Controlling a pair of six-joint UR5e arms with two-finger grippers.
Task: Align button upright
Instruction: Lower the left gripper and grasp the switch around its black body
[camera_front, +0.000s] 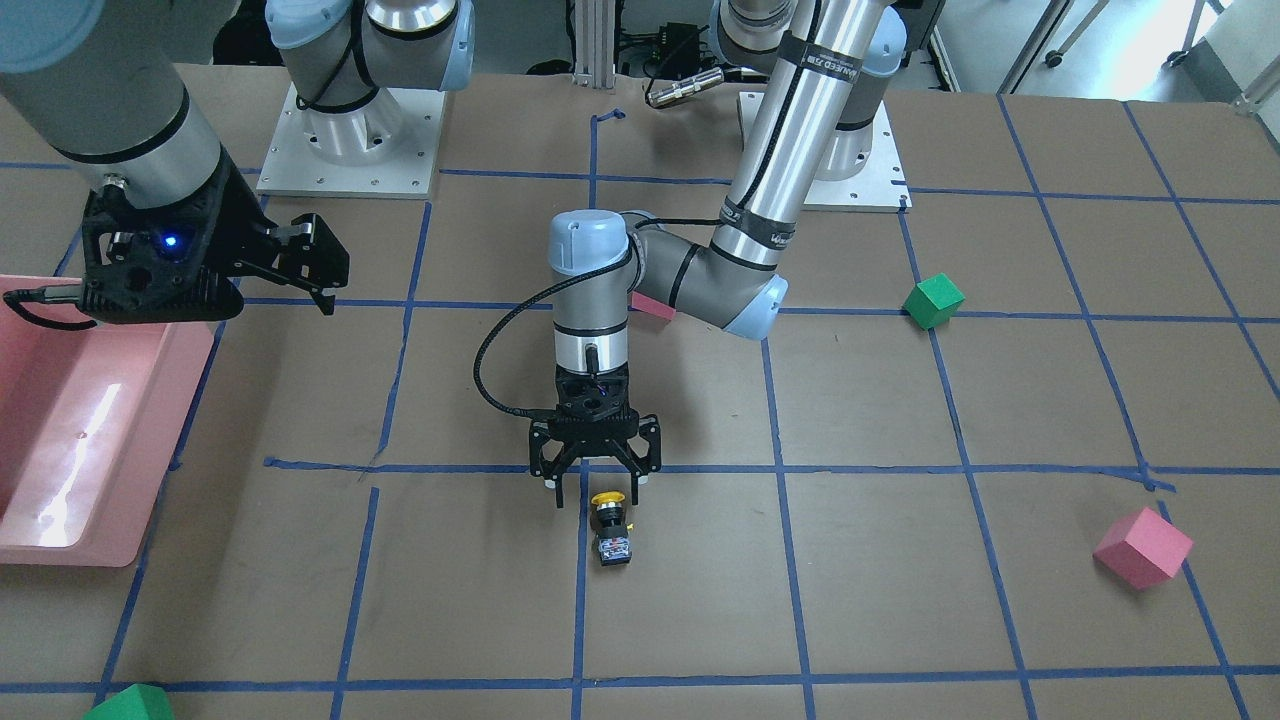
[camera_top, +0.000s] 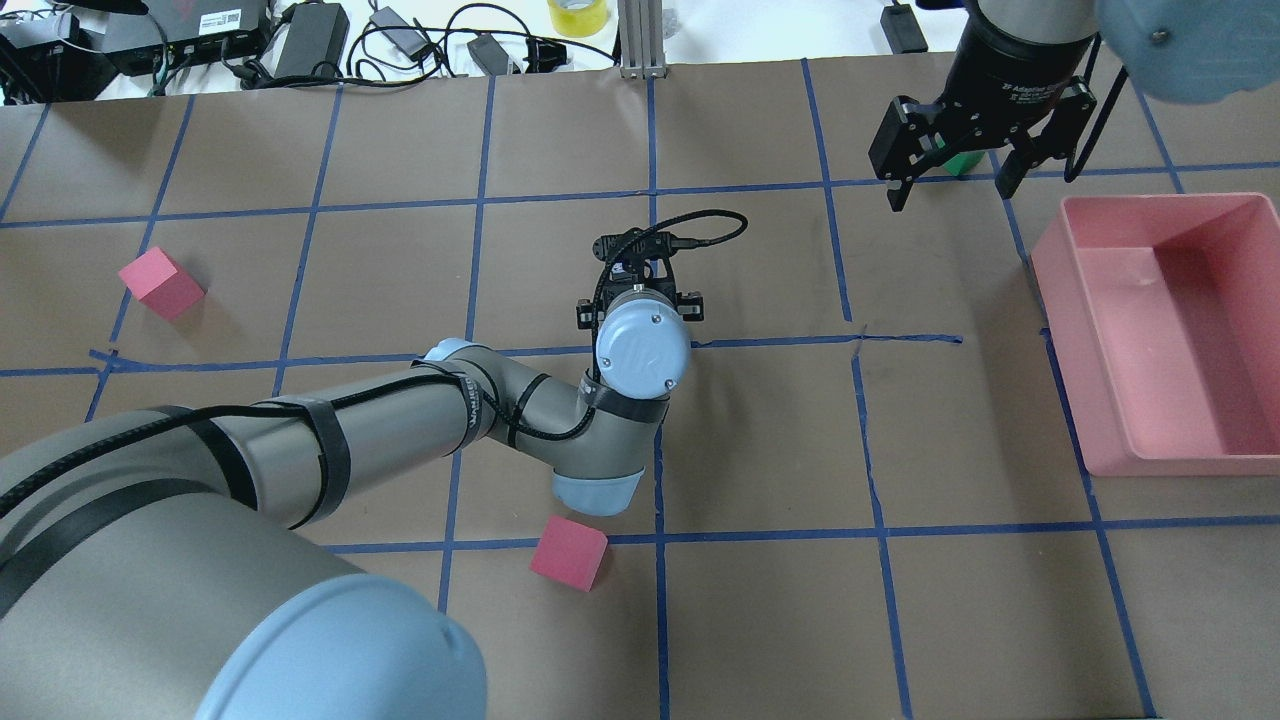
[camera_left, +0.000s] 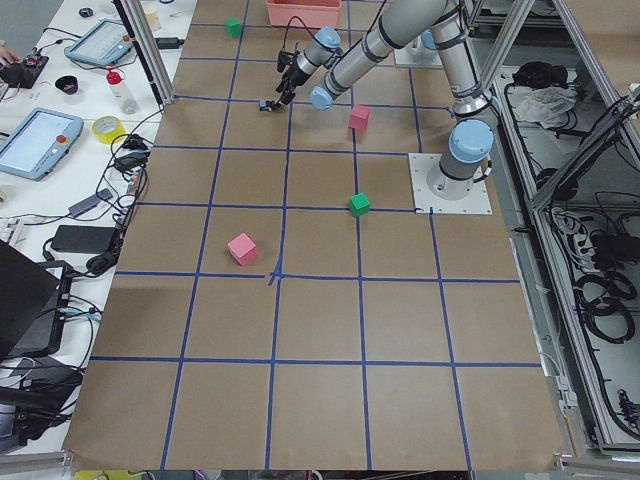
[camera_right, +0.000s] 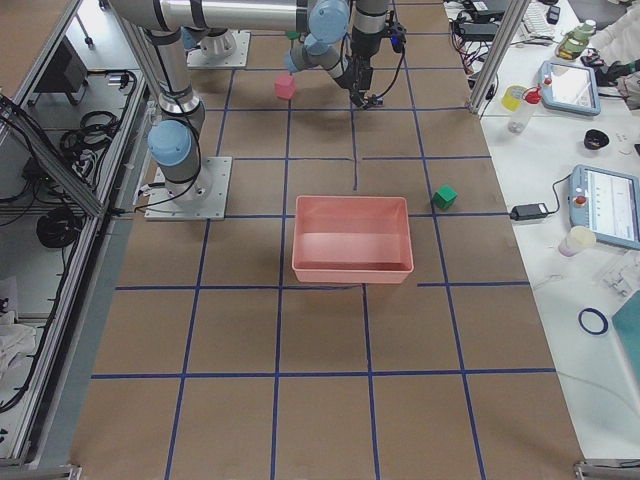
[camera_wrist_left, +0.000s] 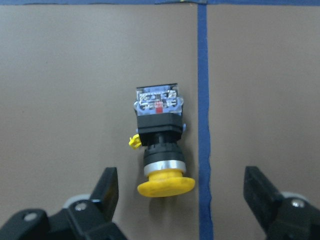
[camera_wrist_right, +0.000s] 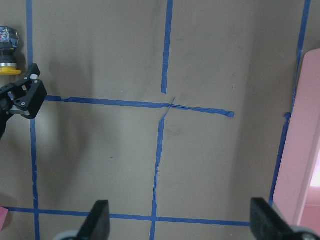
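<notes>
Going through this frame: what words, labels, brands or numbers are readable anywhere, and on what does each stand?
"2F Adaptive G...": white print on the black body of the right gripper, overhead view; the rest is cut off.
White print on the black strap round the left arm: too blurred to read.
White sticker on the black box beyond the table: too small.
Markings on the yellow-capped push-button, on its grey-white base: too small.

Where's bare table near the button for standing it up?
Bare paper flanks the button: one stretch toward the bin, another toward the pink cube. It is tight only at the button itself, with the open left tool hanging over its cap.
</notes>
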